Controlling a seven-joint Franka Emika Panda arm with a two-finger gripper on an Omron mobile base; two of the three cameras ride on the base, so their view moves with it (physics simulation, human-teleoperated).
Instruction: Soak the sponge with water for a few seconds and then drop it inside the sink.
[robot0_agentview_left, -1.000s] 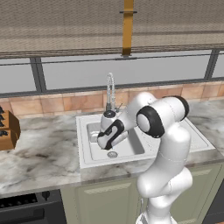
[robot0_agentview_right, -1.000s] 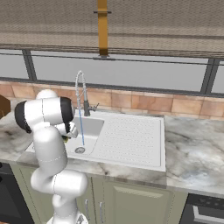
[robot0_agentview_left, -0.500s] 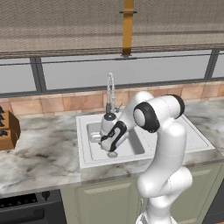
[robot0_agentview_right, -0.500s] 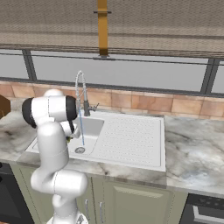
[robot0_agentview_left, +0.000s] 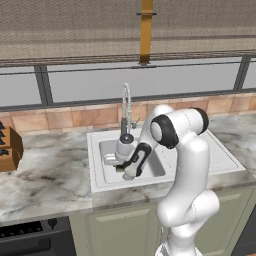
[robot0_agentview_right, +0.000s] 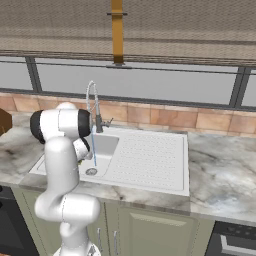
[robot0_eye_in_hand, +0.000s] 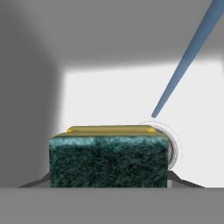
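The sponge (robot0_eye_in_hand: 108, 157) is clamped in the closed tool (robot0_agentview_left: 121, 169) low in the sink (robot0_agentview_left: 100, 181), water (robot0_eye_in_hand: 186, 59) falling beside it at upper right (soaking and release judged outstanding).

You're driving a glossy white arm (robot0_agentview_left: 187, 165) built of rounded, tube-like segments, with dark caps at its joints (robot0_agentview_left: 162, 131) and a white, dark-banded wrist section (robot0_agentview_left: 136, 161) nearest the tool.
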